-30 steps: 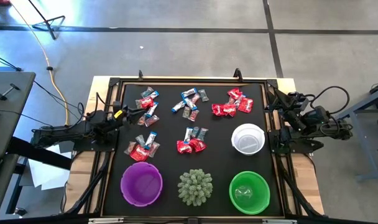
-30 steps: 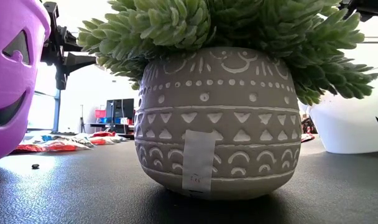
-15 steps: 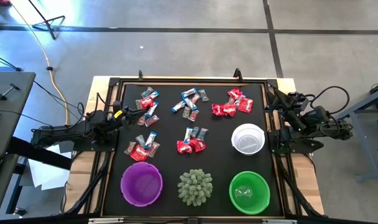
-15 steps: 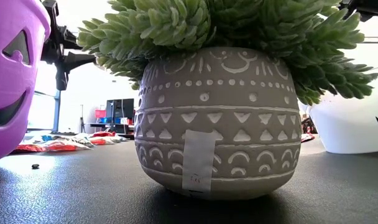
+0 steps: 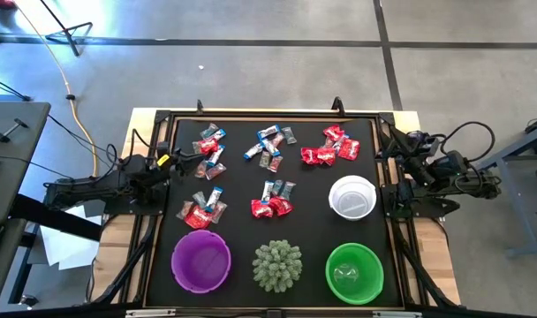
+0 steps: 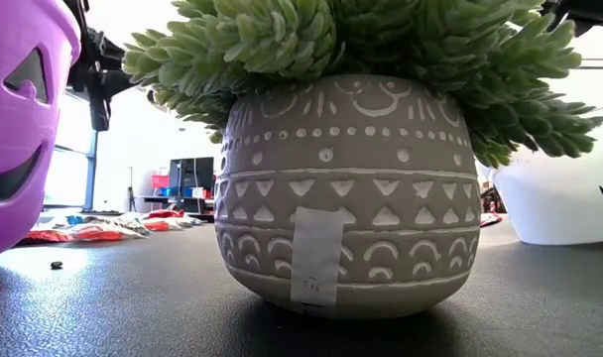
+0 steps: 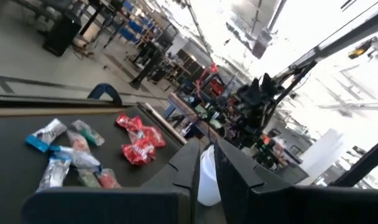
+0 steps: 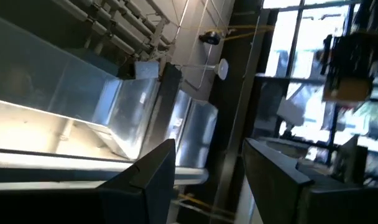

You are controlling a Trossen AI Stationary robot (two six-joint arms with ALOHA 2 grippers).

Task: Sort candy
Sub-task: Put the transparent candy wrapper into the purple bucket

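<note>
Left gripper (image 5: 187, 160), fingers nearly together and empty, sits at frame left beside the candy (image 5: 267, 146) — five clusters across the mat's (image 5: 304, 185) upper half. Right gripper (image 5: 383, 140), fingers apart, waits at right edge.

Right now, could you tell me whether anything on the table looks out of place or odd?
Only the potted plant seems odd: it sits between the purple bowl and the green bowl, where a sorting bowl might go. The candy lies in loose piles. Nothing looks spilled or damaged.
</note>
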